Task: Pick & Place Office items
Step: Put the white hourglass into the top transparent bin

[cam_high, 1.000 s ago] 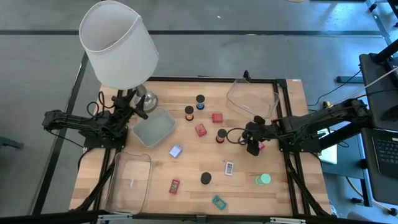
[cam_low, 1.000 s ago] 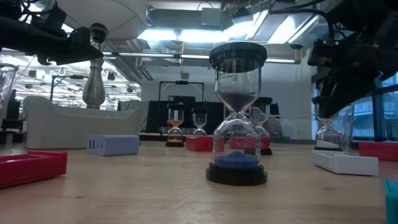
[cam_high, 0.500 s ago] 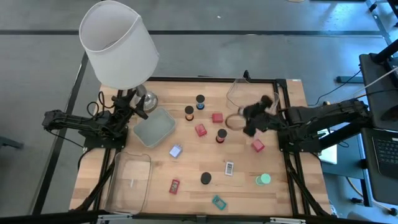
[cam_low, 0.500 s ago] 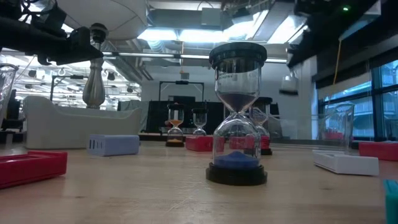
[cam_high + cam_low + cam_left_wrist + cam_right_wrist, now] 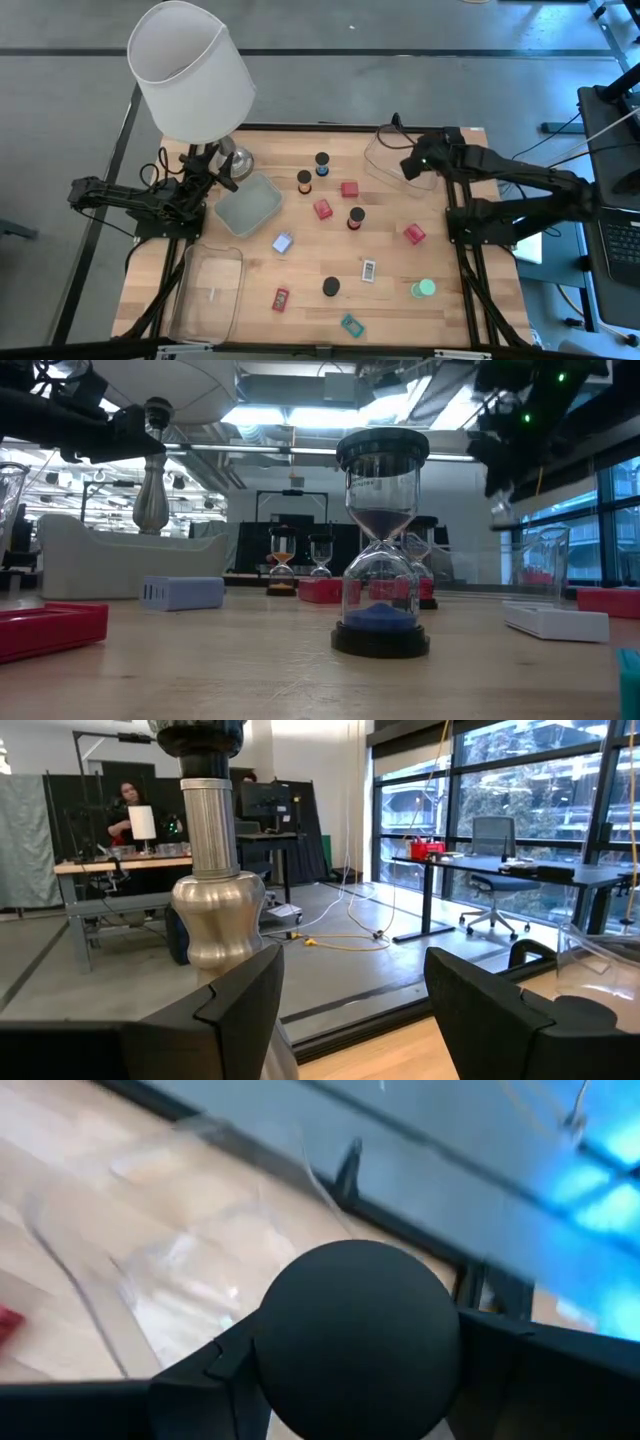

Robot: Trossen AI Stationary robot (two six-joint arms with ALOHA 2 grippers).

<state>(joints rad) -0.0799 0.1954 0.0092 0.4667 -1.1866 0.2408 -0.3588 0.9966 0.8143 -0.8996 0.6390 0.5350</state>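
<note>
1. Dark round cap is sitting clamped in my right jaws, hanging over the clear tray at the counter's far right corner.
2. My left jaws are waiting open beside the lamp base.

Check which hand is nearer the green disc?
Right. The right hand, shut on a dark round cap, is over the clear tray at the far right, same side as the green disc. The left hand sits by the lamp, far left.
</note>
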